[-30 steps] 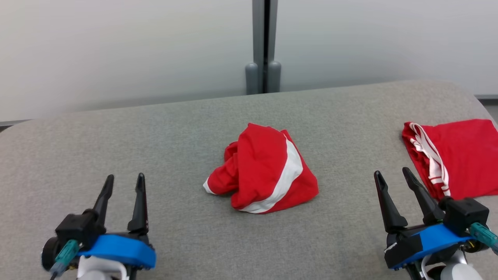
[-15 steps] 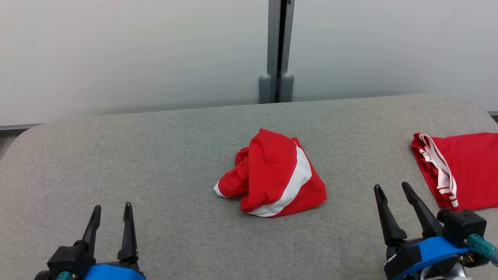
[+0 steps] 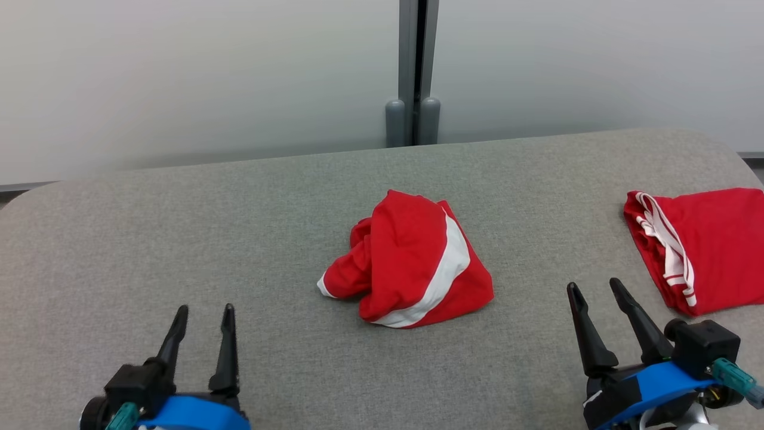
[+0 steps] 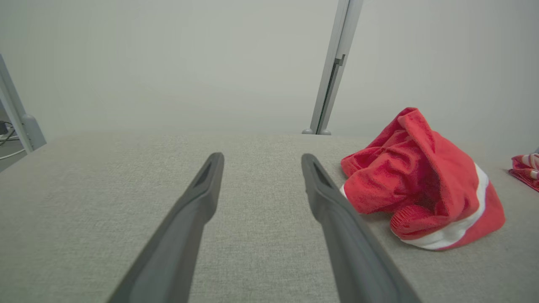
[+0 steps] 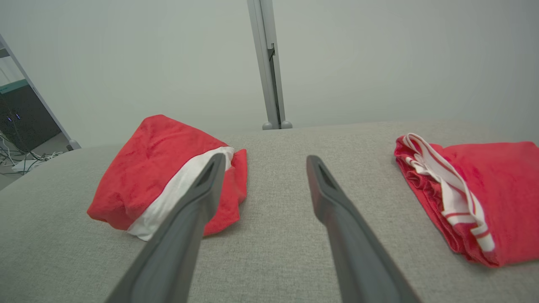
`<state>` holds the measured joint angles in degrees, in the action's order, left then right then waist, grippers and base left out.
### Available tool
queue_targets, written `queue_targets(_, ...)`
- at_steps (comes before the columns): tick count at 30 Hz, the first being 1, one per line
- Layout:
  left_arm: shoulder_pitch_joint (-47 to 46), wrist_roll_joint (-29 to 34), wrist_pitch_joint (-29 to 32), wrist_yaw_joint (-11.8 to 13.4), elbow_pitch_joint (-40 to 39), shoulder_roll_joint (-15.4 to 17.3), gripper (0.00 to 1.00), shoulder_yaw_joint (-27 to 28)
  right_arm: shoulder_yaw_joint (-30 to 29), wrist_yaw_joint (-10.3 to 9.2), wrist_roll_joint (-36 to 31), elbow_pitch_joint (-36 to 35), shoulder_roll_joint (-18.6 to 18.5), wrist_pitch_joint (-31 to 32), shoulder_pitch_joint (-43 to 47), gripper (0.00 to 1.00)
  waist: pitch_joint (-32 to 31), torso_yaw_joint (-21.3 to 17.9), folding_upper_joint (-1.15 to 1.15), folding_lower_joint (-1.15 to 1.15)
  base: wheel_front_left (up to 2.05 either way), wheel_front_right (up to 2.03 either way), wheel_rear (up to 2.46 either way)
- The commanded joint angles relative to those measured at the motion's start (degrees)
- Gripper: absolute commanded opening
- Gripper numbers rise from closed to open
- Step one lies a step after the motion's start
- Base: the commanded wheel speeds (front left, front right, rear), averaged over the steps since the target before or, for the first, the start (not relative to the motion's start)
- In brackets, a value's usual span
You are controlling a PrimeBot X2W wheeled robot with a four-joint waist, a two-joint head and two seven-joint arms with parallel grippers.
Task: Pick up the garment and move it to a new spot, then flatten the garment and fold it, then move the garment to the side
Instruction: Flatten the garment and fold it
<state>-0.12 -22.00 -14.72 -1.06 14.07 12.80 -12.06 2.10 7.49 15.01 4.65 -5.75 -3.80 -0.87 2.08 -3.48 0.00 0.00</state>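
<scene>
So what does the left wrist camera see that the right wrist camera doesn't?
The left wrist view alone has the left claw, open, and the bunched-up side of the crumpled garment. The right wrist view alone has the right claw, open, the folded garment nearly whole with its striped band, and dark equipment at its left edge. Both share the crumpled garment, the grey padded surface, the grey post, and the folded garment, a mere sliver in the left wrist view.

Grey table (image 3: 179, 227) carries a crumpled red garment (image 3: 412, 263); right of it, well apart, a folded one (image 3: 710, 245)
</scene>
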Motion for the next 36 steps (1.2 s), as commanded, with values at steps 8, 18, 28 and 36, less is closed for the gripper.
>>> queue_targets(8,-7.88,1.23,4.65,-5.41,2.61,-2.07,1.0,-10.29,2.55,0.01,0.74,1.02,-0.21,-1.08,-2.75,1.0,2.83,-3.37,0.0,0.0,0.0,0.0,0.0)
queue_targets(18,-15.02,-1.34,9.33,-6.38,11.06,-2.67,1.0,-16.31,5.93,0.01,1.24,2.83,0.59,-2.61,-5.57,1.0,7.55,-9.14,0.0,0.0,0.0,0.0,0.0)
queue_targets(28,-25.61,-3.69,10.51,-6.52,4.86,1.39,0.0,-19.67,5.51,0.01,1.88,5.53,0.96,-4.84,-6.67,1.0,8.07,-11.41,0.0,0.0,0.0,0.0,0.0)
queue_targets(36,-43.21,-15.86,18.95,-6.54,-4.37,9.51,0.0,-30.43,6.67,0.01,2.3,6.61,0.98,-5.39,-7.61,1.0,5.73,-12.85,0.0,0.0,0.0,0.0,0.0)
